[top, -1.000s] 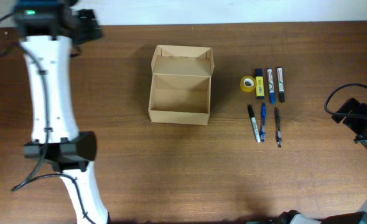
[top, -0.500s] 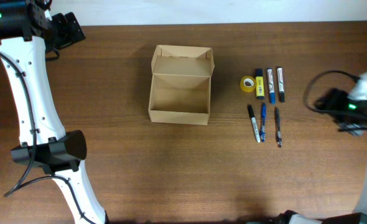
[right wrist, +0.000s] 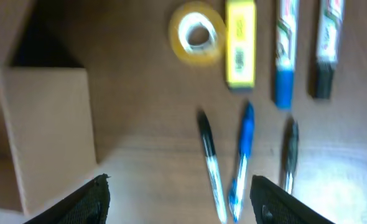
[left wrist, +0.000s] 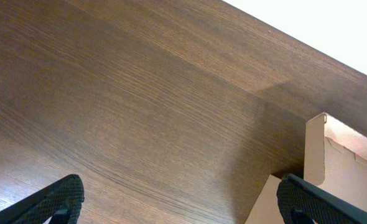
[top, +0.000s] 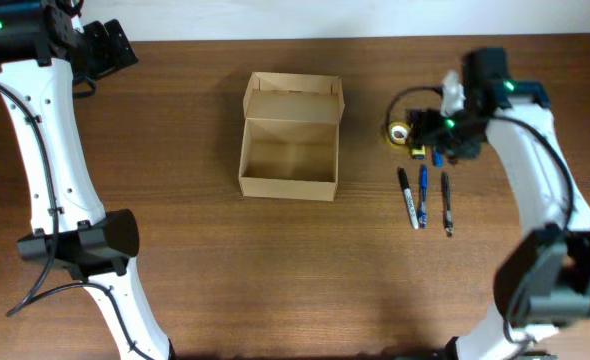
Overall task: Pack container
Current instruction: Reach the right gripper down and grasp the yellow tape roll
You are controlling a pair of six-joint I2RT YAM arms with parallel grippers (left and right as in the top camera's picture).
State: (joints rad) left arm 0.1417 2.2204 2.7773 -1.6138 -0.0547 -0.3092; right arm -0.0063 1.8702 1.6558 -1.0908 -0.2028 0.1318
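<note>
Right gripper (right wrist: 178,199): jaws spread wide, nothing between them, nothing touched. It hung above the stationery row, fingers straddling the black pen (right wrist: 209,165) and blue pen (right wrist: 241,155); a third, dark pen (right wrist: 289,155) lay just beside. Farther out lay the yellow tape roll (right wrist: 197,31), yellow highlighter (right wrist: 240,43), blue marker (right wrist: 285,53) and black marker (right wrist: 325,50). Change noted: within the last second the right arm swung in from the table's (top: 275,280) right edge to this spot, so a first pick looked imminent; which item was meant could not be told. No item had shifted. Container (top: 289,140) stood mid-table, flap open, interior empty, well apart from the pens, so packing had not begun. Left gripper (left wrist: 183,205): also wide open and empty, parked over the far-left corner, the container's corner at the edge of its view.
</note>
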